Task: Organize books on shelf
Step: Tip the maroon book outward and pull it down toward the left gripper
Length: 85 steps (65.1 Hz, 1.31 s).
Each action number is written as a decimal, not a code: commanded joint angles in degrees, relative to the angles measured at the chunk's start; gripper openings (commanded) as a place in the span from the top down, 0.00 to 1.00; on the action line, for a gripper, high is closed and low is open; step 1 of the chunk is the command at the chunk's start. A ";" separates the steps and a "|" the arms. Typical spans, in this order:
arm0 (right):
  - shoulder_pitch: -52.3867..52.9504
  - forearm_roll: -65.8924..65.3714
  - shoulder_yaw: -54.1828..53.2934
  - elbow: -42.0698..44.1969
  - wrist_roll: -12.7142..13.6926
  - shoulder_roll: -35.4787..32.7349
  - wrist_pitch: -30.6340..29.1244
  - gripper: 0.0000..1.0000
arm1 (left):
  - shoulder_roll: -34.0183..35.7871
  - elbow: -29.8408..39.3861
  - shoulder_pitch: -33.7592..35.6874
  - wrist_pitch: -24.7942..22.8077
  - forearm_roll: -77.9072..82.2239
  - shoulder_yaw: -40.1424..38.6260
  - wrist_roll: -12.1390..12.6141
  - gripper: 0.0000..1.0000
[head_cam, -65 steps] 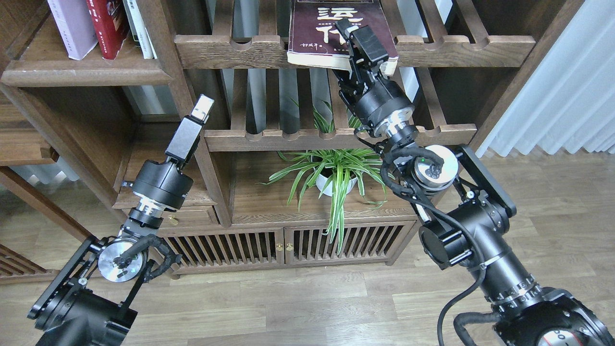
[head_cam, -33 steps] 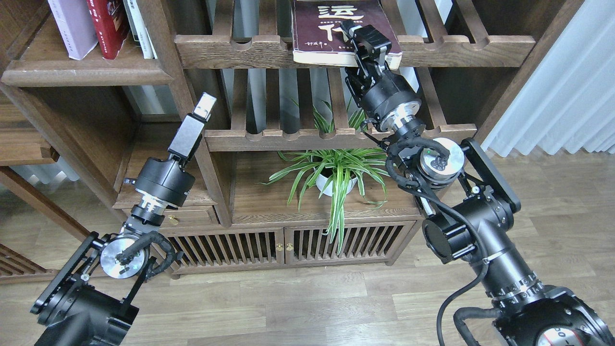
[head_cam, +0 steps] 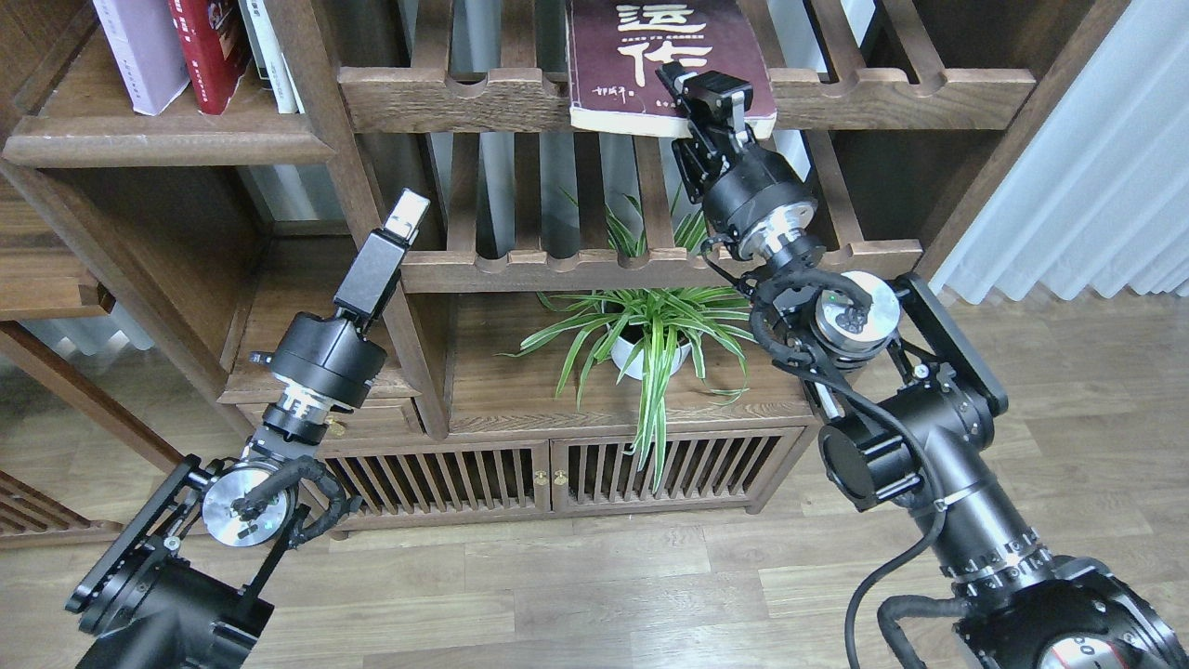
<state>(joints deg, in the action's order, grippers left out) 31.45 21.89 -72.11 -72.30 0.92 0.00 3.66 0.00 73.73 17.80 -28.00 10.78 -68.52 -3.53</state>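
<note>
A: Progress so far?

B: Partly done, by the look of it. Pale book [head_cam: 139,51] and red book [head_cam: 209,46] already upright, side by side on the shelf [head_cam: 167,139], far off to the left of both sets of fingers. Thin white spines just right of the red one.

A: And the maroon book [head_cam: 664,60]?

B: Not shelved yet. Lying flat across the slatted rack [head_cam: 446,98], front edge hanging over the rail. Right gripper [head_cam: 711,111] at that front edge, one finger over the cover, one under: clamped on the book, as far as can be seen.

A: Left gripper [head_cam: 399,223]?

B: Raised in front of the bookcase post, holding nothing, well below and left of the maroon book. Seen nearly end-on; fingers apart or together, cannot tell.

A: What's left?

B: Likely carrying the maroon book leftward to the shelf and standing it beside the others.
</note>
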 commanded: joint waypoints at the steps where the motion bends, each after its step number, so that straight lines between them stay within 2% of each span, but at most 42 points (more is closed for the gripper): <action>1: -0.77 1.13 -0.04 -0.56 0.74 0.00 -5.58 0.96 | 0.00 0.18 0.57 0.00 -0.93 -0.64 0.72 0.00; 6: -2.18 1.58 0.31 -0.73 1.97 0.00 -9.62 0.96 | 0.00 0.10 1.19 0.00 -1.29 -1.17 0.72 0.00; 15: -6.31 1.58 0.40 -1.79 6.28 0.00 -18.15 0.96 | 0.00 0.01 2.33 0.00 -1.99 -2.58 0.72 0.00; 17: -7.45 1.58 0.48 -1.88 7.16 0.00 -20.61 0.96 | 0.00 0.01 2.77 0.00 -2.87 -2.84 0.72 0.00; 18: -9.02 1.58 0.57 -1.88 8.03 0.00 -24.71 0.96 | 0.00 0.01 3.73 0.00 -4.44 -3.19 0.98 0.00; 26: -11.49 1.66 1.10 -1.88 8.39 0.00 -31.66 0.96 | 0.00 2.12 4.00 0.00 -6.30 -3.11 3.36 0.00; 33: -12.81 1.66 2.42 -1.88 8.48 0.00 -31.66 0.96 | 0.00 3.70 5.58 0.00 -8.58 -2.76 7.75 0.00; 42: -13.96 1.66 4.61 -1.96 8.48 0.00 -31.66 0.96 | 0.70 4.05 9.10 0.00 -11.66 -2.76 11.71 0.00; 50: -13.96 1.66 6.02 -1.96 8.48 0.00 -31.66 0.96 | 5.27 4.05 11.47 0.00 -16.49 -2.58 14.61 0.00; 54: -13.87 1.66 6.90 -1.96 8.48 0.00 -31.66 0.96 | 10.62 4.14 13.22 0.00 -21.49 -1.35 16.54 0.01; 69: -13.60 1.58 8.04 -2.49 8.48 0.00 -31.66 0.96 | 21.79 4.14 15.43 0.00 -31.87 1.46 18.04 0.01; 85: -12.81 1.58 9.71 -3.28 8.48 0.00 -31.66 0.96 | 24.43 4.31 15.43 0.00 -35.65 4.98 20.06 0.01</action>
<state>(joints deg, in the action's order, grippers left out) 18.18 23.47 -63.57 -75.20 9.41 0.00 -28.01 23.72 77.99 33.19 -28.00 -24.08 -65.10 15.48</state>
